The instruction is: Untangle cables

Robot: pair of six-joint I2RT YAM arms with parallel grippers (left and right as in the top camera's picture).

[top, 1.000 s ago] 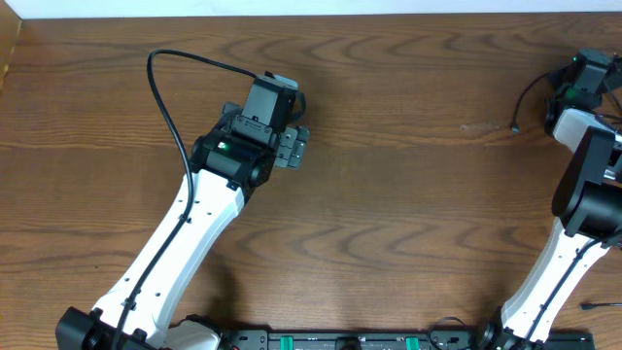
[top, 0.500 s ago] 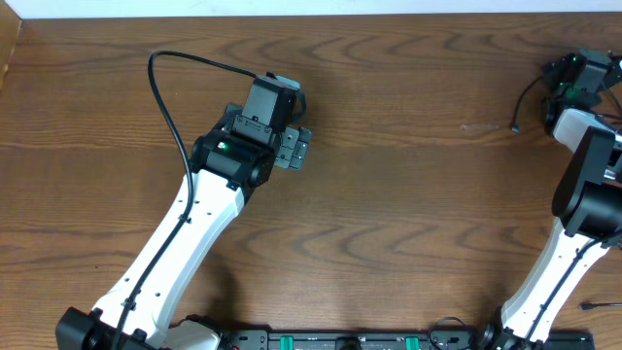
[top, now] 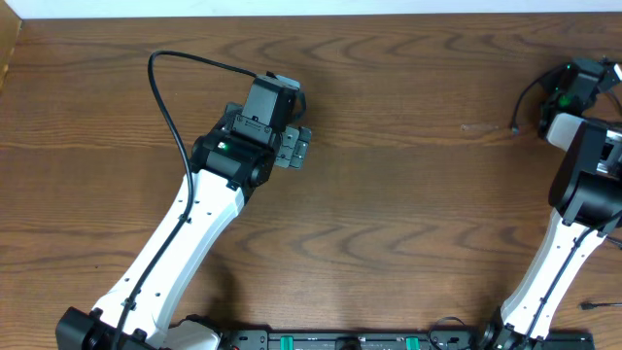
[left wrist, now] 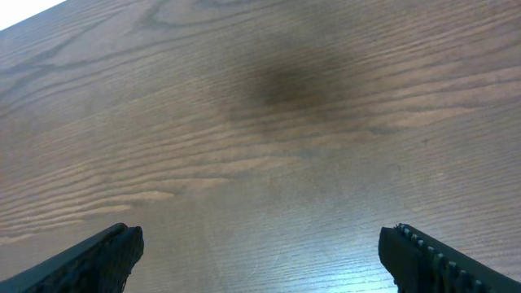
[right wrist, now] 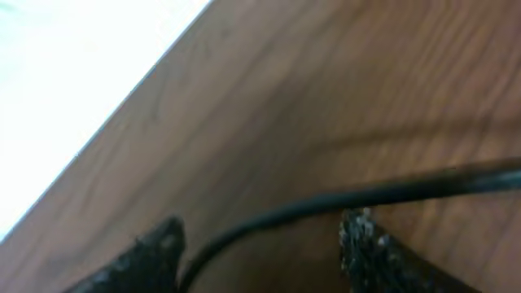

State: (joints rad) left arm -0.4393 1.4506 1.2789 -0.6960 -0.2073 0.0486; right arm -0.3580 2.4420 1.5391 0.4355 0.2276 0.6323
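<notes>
One thin black cable (top: 522, 101) curves on the wooden table at the far right, and its small plug end (top: 513, 126) rests on the wood. My right gripper (top: 561, 89) is right beside it. In the right wrist view that cable (right wrist: 391, 191) runs across between the two fingers of my right gripper (right wrist: 260, 236), whose jaws stand apart and do not pinch it. My left gripper (top: 295, 147) hovers over bare wood at centre left. In the left wrist view my left gripper (left wrist: 260, 248) is wide open with nothing between its fingers. Another black cable end is in view at the bottom right.
A thicker black cord (top: 160, 92) arches from the left arm; it belongs to the arm. The table's far edge (top: 311, 15) borders a white strip, and that edge (right wrist: 138, 89) lies close to the right gripper. A black rail (top: 350, 340) runs along the near edge.
My right gripper's wrist has shifted slightly to the left, towards the cable. The cable and the left arm have not visibly moved.
</notes>
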